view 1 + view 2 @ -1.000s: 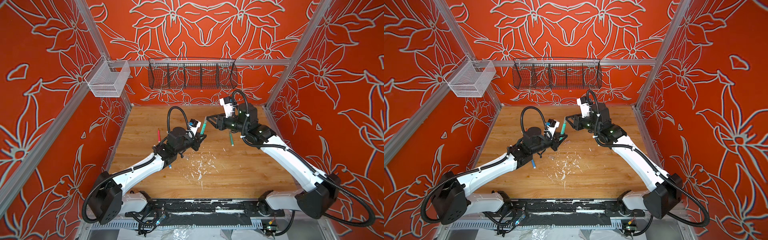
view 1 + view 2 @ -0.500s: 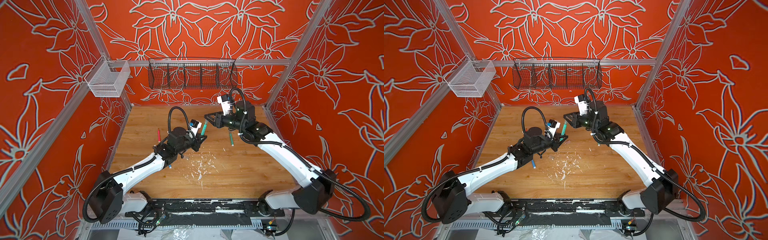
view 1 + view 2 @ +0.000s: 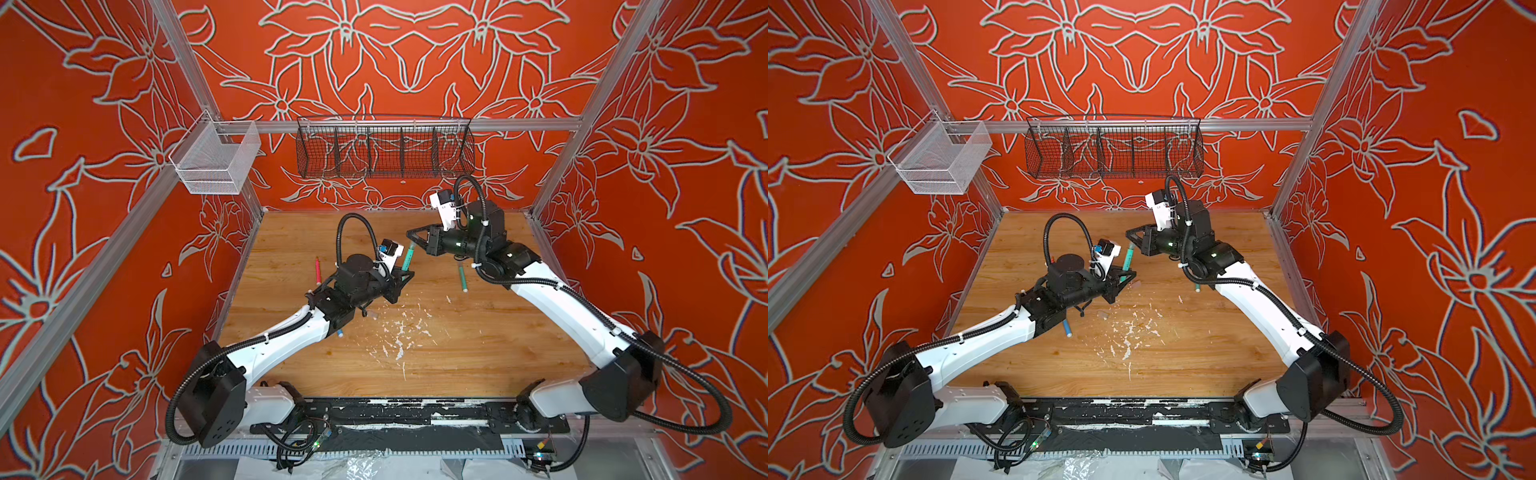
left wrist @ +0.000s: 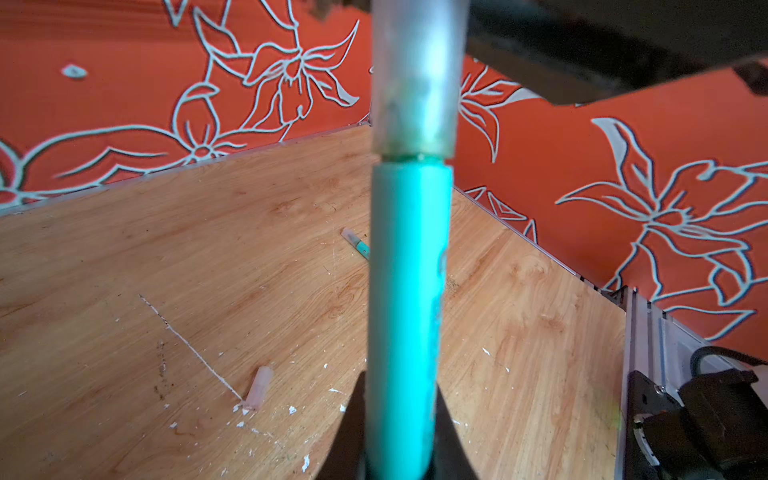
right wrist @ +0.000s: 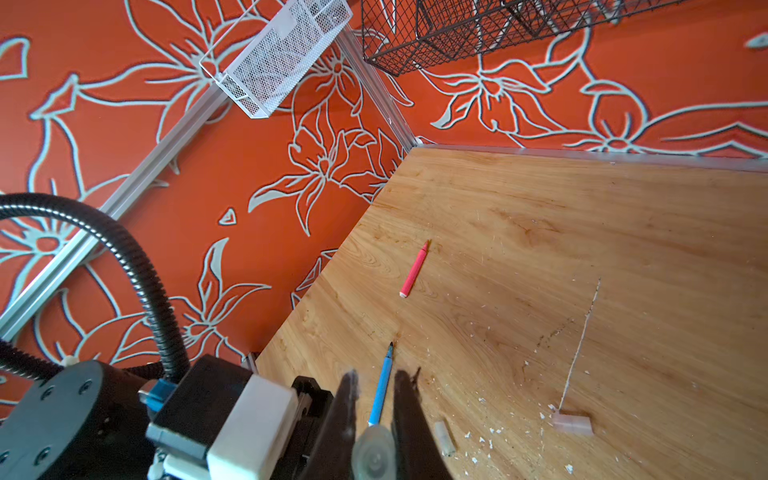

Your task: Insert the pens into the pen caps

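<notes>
My left gripper (image 3: 401,279) (image 4: 401,399) is shut on the lower part of a green pen (image 3: 408,259) (image 3: 1127,259) (image 4: 409,291), held tilted above the table's middle. A translucent pen cap (image 4: 415,75) sits over the pen's upper end. My right gripper (image 3: 415,240) (image 5: 377,376) is shut on that cap, whose round end (image 5: 374,455) shows between the fingers. A second green pen (image 3: 462,276) (image 4: 356,243) lies on the table at the right. A red pen (image 3: 318,270) (image 5: 415,270) and a blue pen (image 3: 1066,329) (image 5: 382,386) lie at the left. Loose caps (image 5: 444,438) (image 5: 572,423) (image 4: 259,386) rest on the wood.
White paint flecks (image 3: 399,336) are scattered over the wooden table (image 3: 478,357). A black wire basket (image 3: 384,147) hangs on the back wall and a white mesh bin (image 3: 214,160) on the left rail. Orange walls close in three sides.
The right gripper has shifted slightly left and its jaws have closed on the cap at the green pen's top. The left arm holds still.
</notes>
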